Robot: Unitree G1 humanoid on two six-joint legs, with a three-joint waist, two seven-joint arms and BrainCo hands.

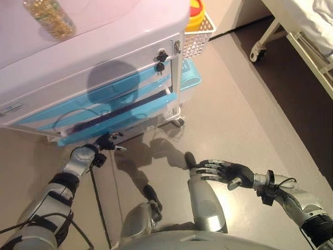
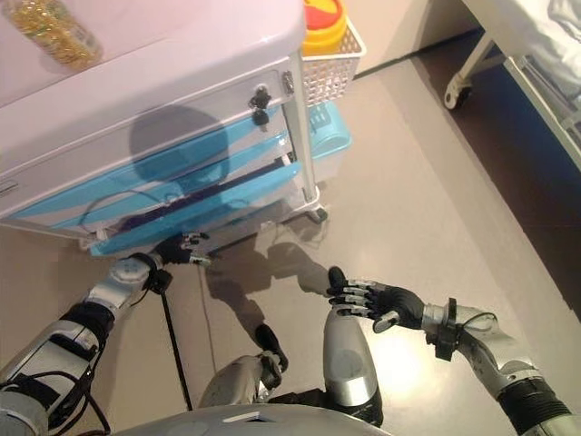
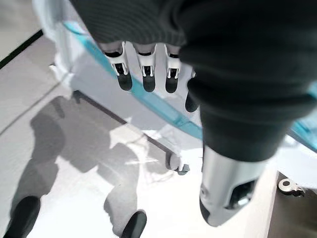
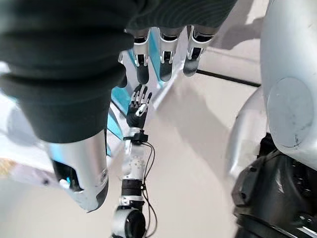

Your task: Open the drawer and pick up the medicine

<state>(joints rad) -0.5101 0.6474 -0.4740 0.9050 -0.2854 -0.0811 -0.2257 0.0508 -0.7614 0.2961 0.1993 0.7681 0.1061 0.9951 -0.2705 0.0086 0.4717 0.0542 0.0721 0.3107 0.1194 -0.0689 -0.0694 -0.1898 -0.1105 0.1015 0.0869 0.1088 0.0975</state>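
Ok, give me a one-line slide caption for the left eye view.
Left hand reaches, fingers open, toward the lowest blue drawer of the medical cart; right hand hovers open over the floor.

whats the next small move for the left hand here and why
Probably ease the left hand up and forward to hook its fingers on the front edge of the lowest blue drawer. The hand is open just below that drawer front on the cart, gripping nothing, and a bottle of golden capsules sits on top. The right hand hangs open over the floor, away from the cart.
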